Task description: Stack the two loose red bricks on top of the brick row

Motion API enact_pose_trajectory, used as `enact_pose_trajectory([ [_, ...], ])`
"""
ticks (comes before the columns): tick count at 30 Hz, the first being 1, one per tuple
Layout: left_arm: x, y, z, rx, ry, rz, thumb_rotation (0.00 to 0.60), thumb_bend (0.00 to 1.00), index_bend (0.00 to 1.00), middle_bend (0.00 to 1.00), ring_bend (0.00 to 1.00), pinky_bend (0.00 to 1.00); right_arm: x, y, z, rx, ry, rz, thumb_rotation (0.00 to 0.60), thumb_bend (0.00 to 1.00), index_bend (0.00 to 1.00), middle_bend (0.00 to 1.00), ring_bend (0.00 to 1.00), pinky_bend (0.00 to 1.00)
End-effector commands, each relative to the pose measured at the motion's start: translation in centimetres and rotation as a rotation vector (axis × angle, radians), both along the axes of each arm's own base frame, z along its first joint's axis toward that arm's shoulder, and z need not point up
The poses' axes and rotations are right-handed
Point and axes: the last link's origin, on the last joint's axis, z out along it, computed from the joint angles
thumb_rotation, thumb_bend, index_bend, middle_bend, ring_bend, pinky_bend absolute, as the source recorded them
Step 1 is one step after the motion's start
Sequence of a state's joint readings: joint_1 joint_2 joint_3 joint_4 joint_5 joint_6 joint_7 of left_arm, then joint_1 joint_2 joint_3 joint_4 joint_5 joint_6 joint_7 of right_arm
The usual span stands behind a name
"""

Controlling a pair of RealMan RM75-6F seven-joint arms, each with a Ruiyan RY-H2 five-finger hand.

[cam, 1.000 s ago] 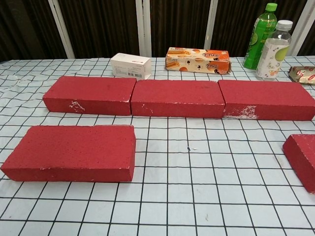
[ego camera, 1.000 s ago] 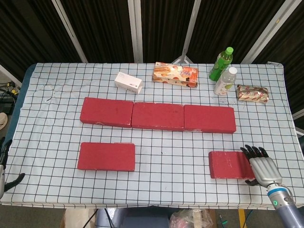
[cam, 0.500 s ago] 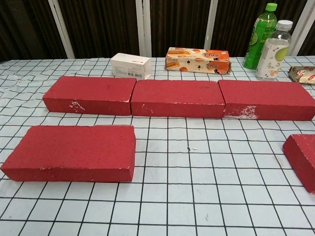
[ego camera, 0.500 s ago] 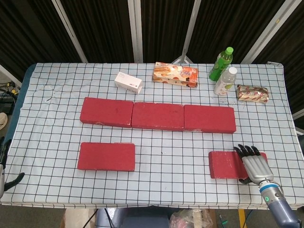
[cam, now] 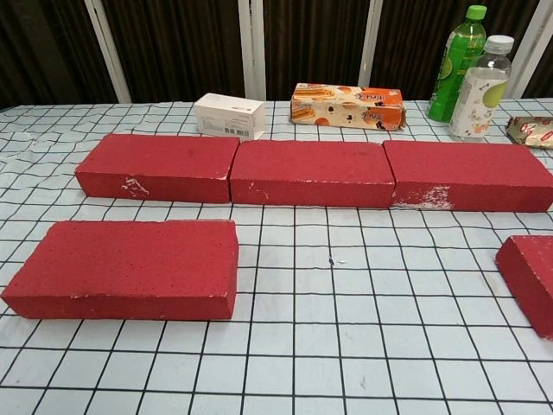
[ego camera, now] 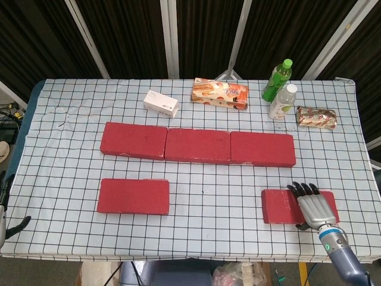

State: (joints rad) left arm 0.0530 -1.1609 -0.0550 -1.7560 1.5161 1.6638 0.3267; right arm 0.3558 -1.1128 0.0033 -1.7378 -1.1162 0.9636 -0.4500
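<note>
Three red bricks form a row (ego camera: 197, 145) across the middle of the table, seen also in the chest view (cam: 311, 173). One loose red brick (ego camera: 133, 196) lies in front of the row's left end (cam: 125, 268). The other loose brick (ego camera: 280, 206) lies at the front right, cut by the frame edge in the chest view (cam: 529, 277). My right hand (ego camera: 314, 207) lies over this brick's right half, fingers stretched across its top and thumb at its near side. My left hand (ego camera: 6, 208) shows only partly at the table's left edge, fingers apart, holding nothing.
Along the back stand a white box (ego camera: 161, 103), a snack box (ego camera: 219, 94), a green bottle (ego camera: 277, 80), a clear bottle (ego camera: 282, 102) and a wrapped snack (ego camera: 316, 117). The checked cloth (ego camera: 214, 196) is bare between the two loose bricks.
My right hand has slid left and slightly forward, from the loose brick's right end to over its right half. The bricks and my left hand have not moved.
</note>
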Motion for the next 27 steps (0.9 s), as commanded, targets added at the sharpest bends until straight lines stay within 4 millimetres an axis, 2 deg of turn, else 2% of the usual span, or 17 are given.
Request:
enact_pose_trajectory([
  [1, 0.0, 0.0, 0.0, 0.0, 0.0, 0.0, 0.6, 0.0, 0.02, 0.0, 0.0, 0.17, 0.1, -0.1, -0.1, -0.007, -0.002, 0.002, 0.6, 0.15, 0.01, 0.12, 0.09, 0.0],
  [8, 0.0, 0.1, 0.0, 0.0, -0.002, 0.002, 0.6, 0.0, 0.02, 0.0, 0.0, 0.17, 0.2, -0.3, -0.3, -0.021, 0.002, 0.01, 0.6, 0.15, 0.1, 0.19, 0.14, 0.0],
  [17, 0.0, 0.1, 0.1, -0.001, -0.006, 0.003, 0.6, 0.0, 0.02, 0.0, 0.0, 0.17, 0.4, -0.5, 0.1, -0.033, -0.005, 0.017, 0.6, 0.15, 0.23, 0.21, 0.15, 0.0],
  [23, -0.1, 0.1, 0.2, 0.0, -0.013, 0.003, 0.6, 0.0, 0.02, 0.0, 0.0, 0.17, 2.6, -1.3, 2.8, -0.104, -0.028, 0.065, 0.6, 0.15, 0.25, 0.21, 0.15, 0.0],
  [27, -0.2, 0.2, 0.3, -0.001, -0.016, 0.004, 0.6, 0.0, 0.02, 0.0, 0.0, 0.17, 5.7, -2.4, 5.9, -0.175, -0.04, 0.123, 0.6, 0.15, 0.25, 0.21, 0.15, 0.0],
])
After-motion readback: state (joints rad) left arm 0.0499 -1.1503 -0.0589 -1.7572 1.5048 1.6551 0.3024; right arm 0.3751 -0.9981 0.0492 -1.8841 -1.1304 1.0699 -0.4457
